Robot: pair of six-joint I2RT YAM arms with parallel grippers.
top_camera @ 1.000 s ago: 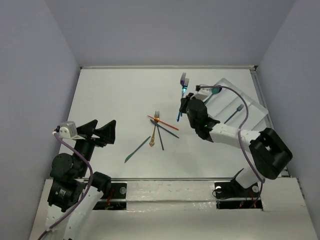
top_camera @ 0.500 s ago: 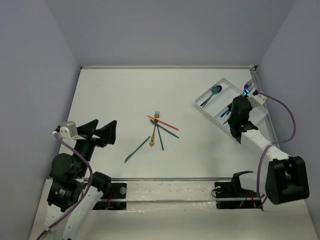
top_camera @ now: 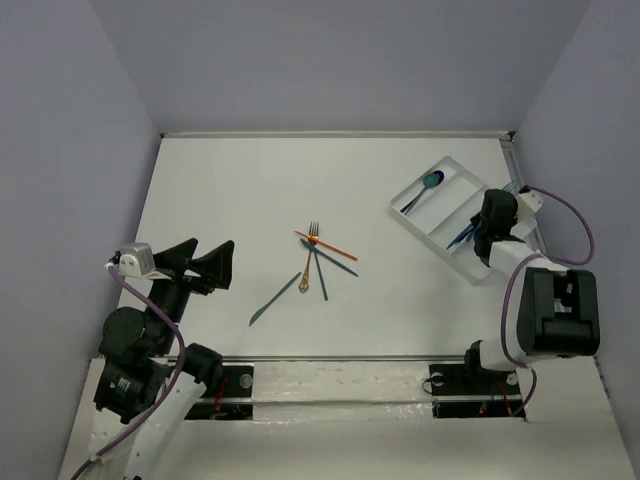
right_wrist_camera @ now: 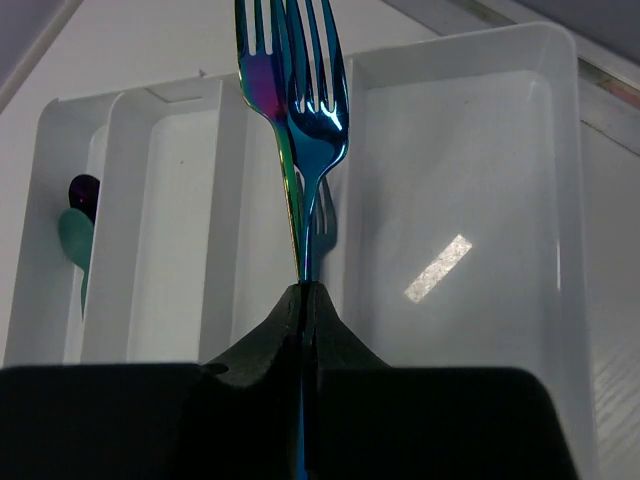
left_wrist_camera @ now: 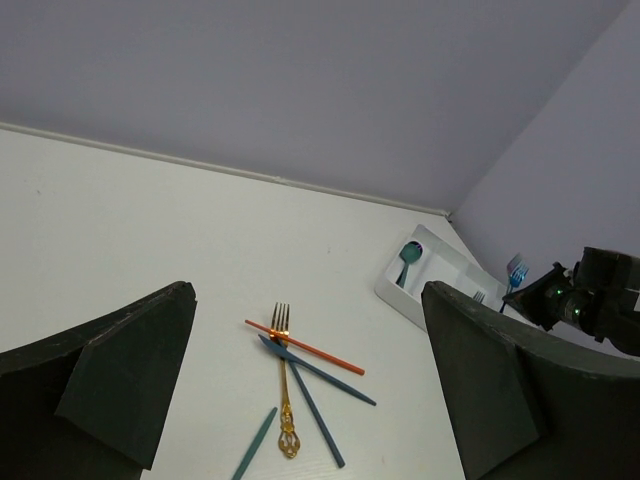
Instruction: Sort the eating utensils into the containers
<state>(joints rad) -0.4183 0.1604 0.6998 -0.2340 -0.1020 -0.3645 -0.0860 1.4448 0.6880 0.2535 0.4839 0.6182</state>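
Note:
My right gripper point(top_camera: 497, 215) is shut on two blue forks point(right_wrist_camera: 300, 80) and holds them over the right side of the white divided tray point(top_camera: 402, 208). In the right wrist view the pinch point(right_wrist_camera: 303, 288) grips the fork handles, and the tines point up over a middle compartment of the tray point(right_wrist_camera: 560, 60). A teal spoon point(top_camera: 430, 182) lies in the tray's left compartment, and a dark fork point(top_camera: 462, 235) lies in a middle one. A gold fork point(top_camera: 312, 255), an orange-red utensil point(top_camera: 330, 245), two dark blue ones point(top_camera: 335, 262) and a teal one point(top_camera: 272, 300) lie mid-table. My left gripper point(top_camera: 200, 265) is open and empty.
The tray sits at an angle near the table's right edge point(top_camera: 520, 190). The left wrist view shows the crossed utensils point(left_wrist_camera: 283, 380) between my open fingers point(left_wrist_camera: 130, 370), and the tray point(left_wrist_camera: 385, 292) and right gripper point(left_wrist_camera: 580, 300) beyond. Grey walls enclose the table.
My right gripper has carried the blue forks from the table's middle rightward to over the tray. The left arm and the mid-table utensils have not moved.

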